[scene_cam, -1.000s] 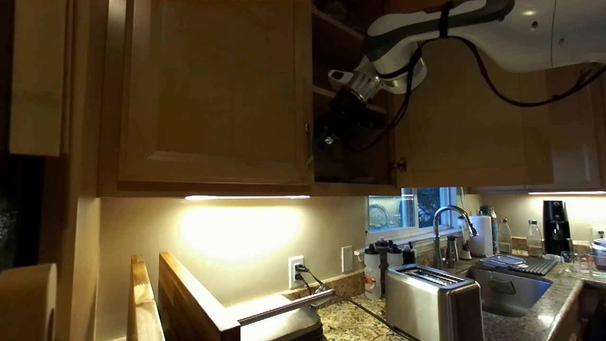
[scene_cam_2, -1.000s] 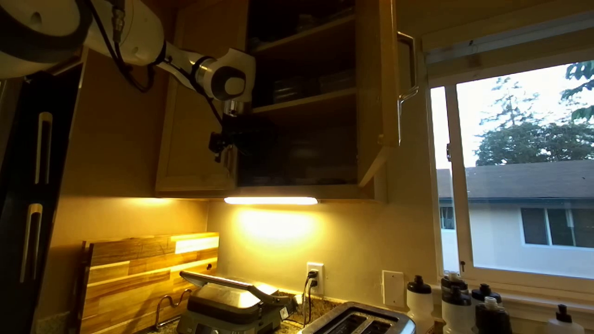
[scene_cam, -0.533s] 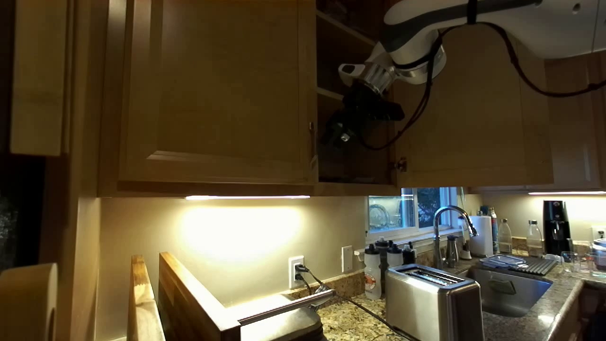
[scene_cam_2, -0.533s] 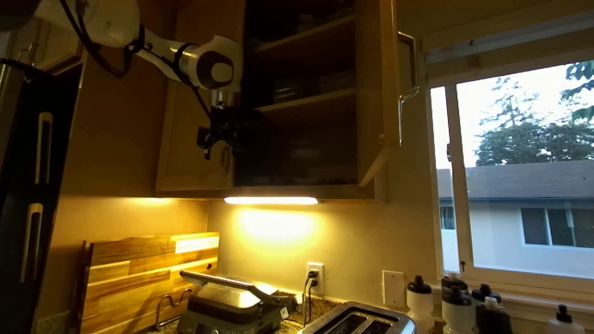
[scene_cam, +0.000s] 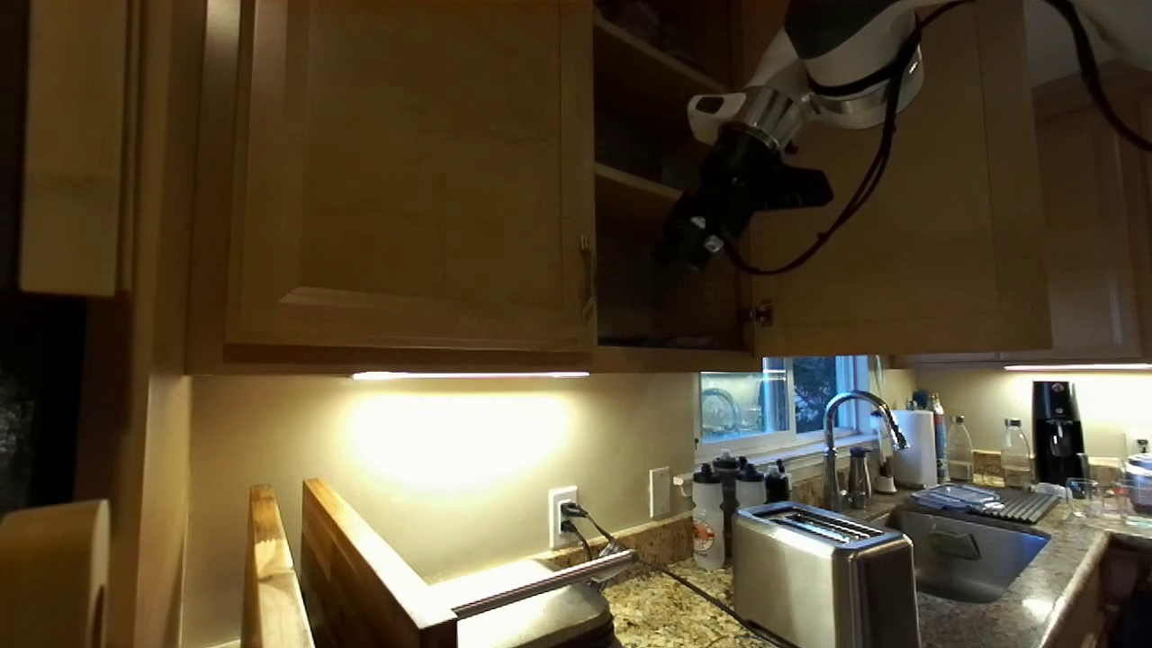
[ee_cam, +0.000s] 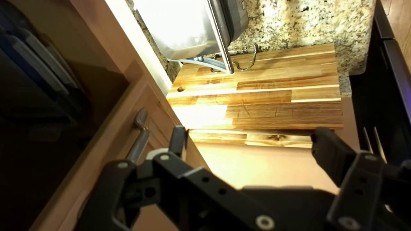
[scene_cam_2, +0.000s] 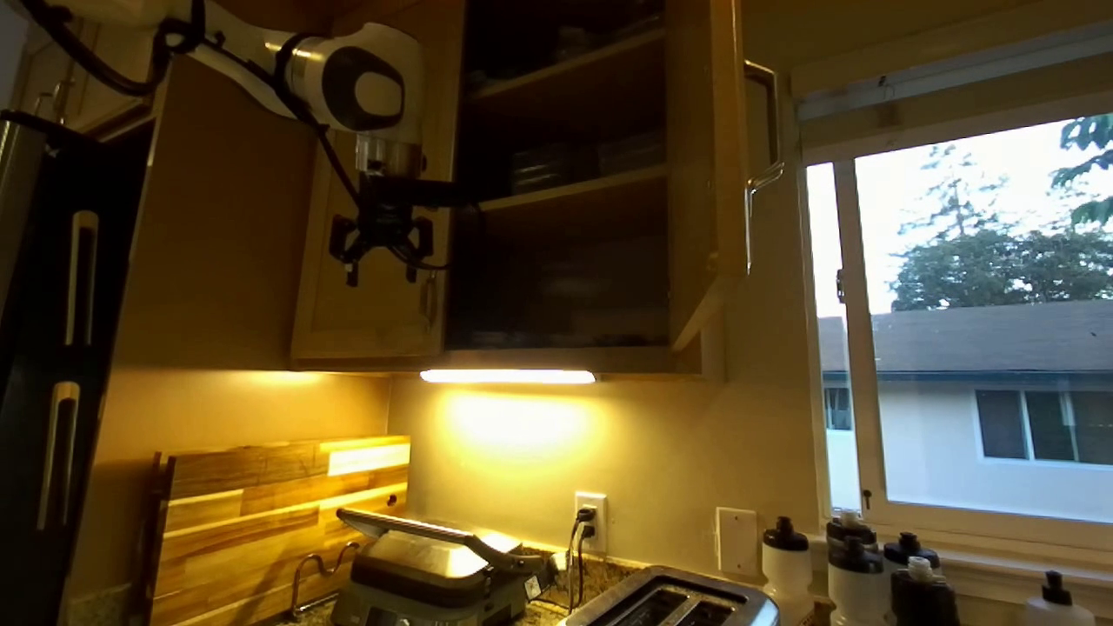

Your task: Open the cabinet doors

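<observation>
In an exterior view, your black end effector (scene_cam_2: 382, 271) hung spread and empty, near the shut light tan panelled wooden door (scene_cam_2: 374, 315) left to do, farther from the matching wooden door (scene_cam_2: 729, 156), already open.

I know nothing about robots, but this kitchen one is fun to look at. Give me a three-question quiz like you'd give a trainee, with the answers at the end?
1. True or false: both cabinet doors are closed.

2. Fill the gap with "open" or "shut": in the wrist view, the tool is ____.

3. Choose: in the wrist view, where is the metal handle compared with the tool's fingertips?
a) between them
b) outside them, toward the picture's left
c) outside them, toward the picture's right

Key:
1. False: the open door is swung out; the other door looks closed.
2. Open.
3. b
</observation>
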{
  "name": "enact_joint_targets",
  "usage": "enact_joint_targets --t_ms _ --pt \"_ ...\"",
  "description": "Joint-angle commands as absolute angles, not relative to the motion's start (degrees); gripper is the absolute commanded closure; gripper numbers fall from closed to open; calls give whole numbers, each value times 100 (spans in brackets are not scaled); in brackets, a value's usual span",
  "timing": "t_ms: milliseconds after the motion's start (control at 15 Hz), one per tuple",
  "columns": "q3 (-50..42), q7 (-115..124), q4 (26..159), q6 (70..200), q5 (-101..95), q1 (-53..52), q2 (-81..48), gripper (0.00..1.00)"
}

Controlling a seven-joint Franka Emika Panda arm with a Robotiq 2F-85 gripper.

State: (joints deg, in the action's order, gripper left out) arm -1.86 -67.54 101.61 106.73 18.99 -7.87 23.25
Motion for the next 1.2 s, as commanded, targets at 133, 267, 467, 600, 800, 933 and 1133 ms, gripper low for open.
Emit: enact_joint_targets --t_ms 133,267,467,600,800,933,1133 --pt "-269 -6606 10072 10973 1793 -738 2059 0" --pt "-286 -6595 9885 11087 1808 -731 1822 0" --pt "-251 -6583 9547 11196 1835 -733 1485 0" --pt "-207 -6571 9302 11195 1838 -730 1282 0" --pt "-129 -6632 8905 11171 1823 -727 993 0" --pt "-87 -6679 8650 11141 1812 -710 798 0" --pt "-37 -6746 8296 11104 1776 -673 498 0"
